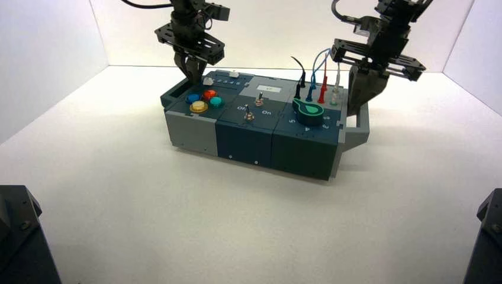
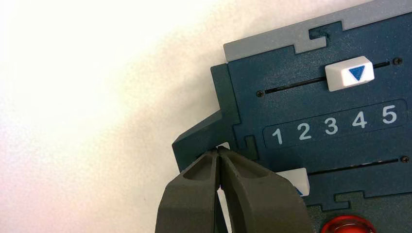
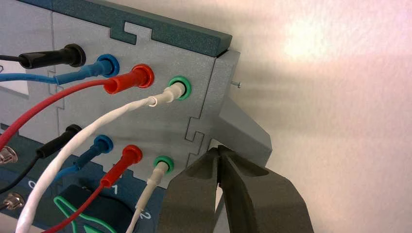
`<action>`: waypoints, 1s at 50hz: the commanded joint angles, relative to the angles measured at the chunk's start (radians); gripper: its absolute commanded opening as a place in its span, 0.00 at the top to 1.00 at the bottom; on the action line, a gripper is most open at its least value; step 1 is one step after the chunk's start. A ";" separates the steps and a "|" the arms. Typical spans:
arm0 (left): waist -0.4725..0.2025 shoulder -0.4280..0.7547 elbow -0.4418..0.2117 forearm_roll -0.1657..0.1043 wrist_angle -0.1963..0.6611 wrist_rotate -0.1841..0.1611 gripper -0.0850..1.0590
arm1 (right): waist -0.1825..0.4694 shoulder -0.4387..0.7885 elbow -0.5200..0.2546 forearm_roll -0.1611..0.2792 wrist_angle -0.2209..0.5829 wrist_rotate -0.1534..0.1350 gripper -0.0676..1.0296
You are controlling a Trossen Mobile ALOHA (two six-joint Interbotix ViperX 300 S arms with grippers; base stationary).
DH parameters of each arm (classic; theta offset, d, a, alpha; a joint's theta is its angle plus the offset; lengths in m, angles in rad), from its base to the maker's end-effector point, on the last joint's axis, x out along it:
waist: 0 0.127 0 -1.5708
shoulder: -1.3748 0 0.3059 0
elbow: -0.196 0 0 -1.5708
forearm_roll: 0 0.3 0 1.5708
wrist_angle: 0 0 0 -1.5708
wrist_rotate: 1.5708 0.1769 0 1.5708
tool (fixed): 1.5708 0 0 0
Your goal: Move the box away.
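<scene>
Both jaws [image 1: 190, 79] [image 1: 354, 113] at end handles of box [image 1: 245, 118]

The left wrist view cuts off the red button [image 2: 348, 225]; fingers [image 2: 192, 194] hide one handle's opening.

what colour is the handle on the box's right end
Grey: the right end handle is plain grey, showing best in the right wrist view.

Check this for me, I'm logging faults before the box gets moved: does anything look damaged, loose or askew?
Nothing looks damaged. The box sits skewed on the table, and a small screw sticks out of its right end, perhaps loose.
</scene>
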 commanded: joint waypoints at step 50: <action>-0.057 -0.071 -0.032 -0.021 0.032 0.031 0.95 | 0.061 -0.032 -0.072 -0.002 0.023 -0.037 0.96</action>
